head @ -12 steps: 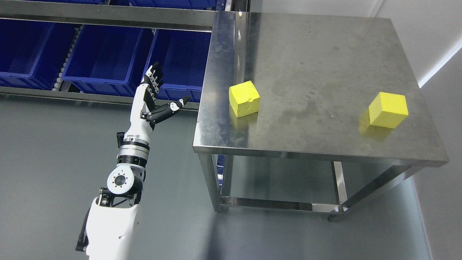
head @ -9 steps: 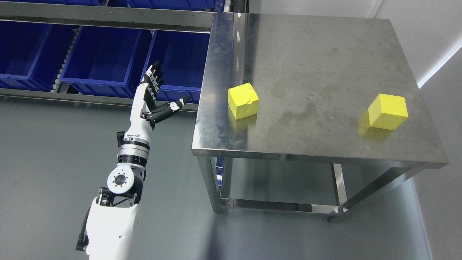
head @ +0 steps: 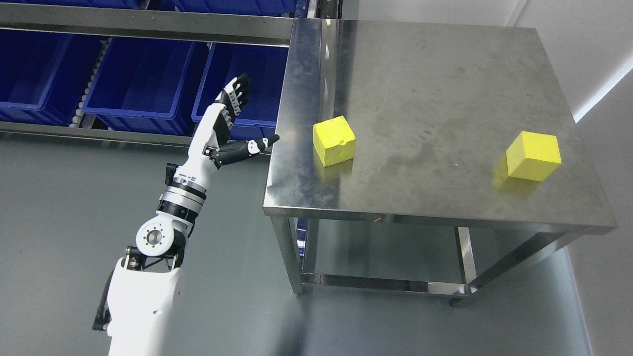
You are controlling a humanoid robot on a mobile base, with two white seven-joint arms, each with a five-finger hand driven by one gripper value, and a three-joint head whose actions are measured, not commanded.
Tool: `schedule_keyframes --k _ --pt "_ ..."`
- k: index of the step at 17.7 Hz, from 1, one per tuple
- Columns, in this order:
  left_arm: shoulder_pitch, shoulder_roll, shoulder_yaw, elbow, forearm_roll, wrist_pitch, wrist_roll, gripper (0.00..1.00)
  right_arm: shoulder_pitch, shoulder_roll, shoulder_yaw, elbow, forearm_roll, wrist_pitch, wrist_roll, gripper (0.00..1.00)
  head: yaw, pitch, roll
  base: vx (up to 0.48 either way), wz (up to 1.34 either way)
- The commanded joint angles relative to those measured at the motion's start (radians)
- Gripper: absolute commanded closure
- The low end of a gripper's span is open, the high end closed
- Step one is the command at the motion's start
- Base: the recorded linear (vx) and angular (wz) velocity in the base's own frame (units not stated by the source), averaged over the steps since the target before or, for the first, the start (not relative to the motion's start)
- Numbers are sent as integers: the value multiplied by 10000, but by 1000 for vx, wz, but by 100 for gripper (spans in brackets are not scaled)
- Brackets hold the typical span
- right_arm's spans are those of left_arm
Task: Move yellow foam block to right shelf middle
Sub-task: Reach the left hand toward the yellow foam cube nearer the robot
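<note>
1. I see the steel tabletop (head: 445, 99) filling the right half of the head view; its left edge runs down from the upper middle to the front-left corner.
2. I note bare floor (head: 64, 198) to the left of that edge and in front of the tabletop, giving the arm open room there.
3. I see the left hand (head: 232, 126) raised over the floor, just beside the tabletop's left edge. Its fingers are spread and it holds nothing; the thumb tip points toward the edge and looks close to touching it, but I cannot tell whether it does.
4. Behind the hand, blue bins (head: 143, 79) sit in a row on a metal-railed rack.
5. The near yellow foam block (head: 334, 140) rests on the tabletop close to the left edge, well apart from the front edge. It is a cube turned slightly askew, with a small notch in its front face.
6. A second yellow block (head: 533, 155) sits near the tabletop's right edge, well apart from the first.
7. Between the two blocks the tabletop surface is bare, with dull smudges.
</note>
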Motion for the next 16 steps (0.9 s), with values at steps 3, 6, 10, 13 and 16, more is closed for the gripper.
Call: schedule_keyframes --k 3,6,10,13,16 --pt "-1932 978 -93 1539 -358 -20 -2299 0 -15 -175 0 -174 0 4 -1 0 0 0 0 0 0" --pt "-2396 856 -508 2384 -420 241 -3297 0 -15 -175 0 -174 0 4 -1 0 0 0 0 0 0" --pt "-2641 612 -1260 3013 -405 303 -3544 0 -30 -175 0 -174 0 4 -1 0 0 0 0 0 0" --pt "-2932 411 -1551 3579 -420 303 -3835 0 -15 -175 0 -174 0 4 -1 0 0 0 0 0 0" --pt "-3269 182 -1889 4316 -420 303 -3897 0 -15 -175 0 -174 0 4 -1 0 0 0 0 0 0"
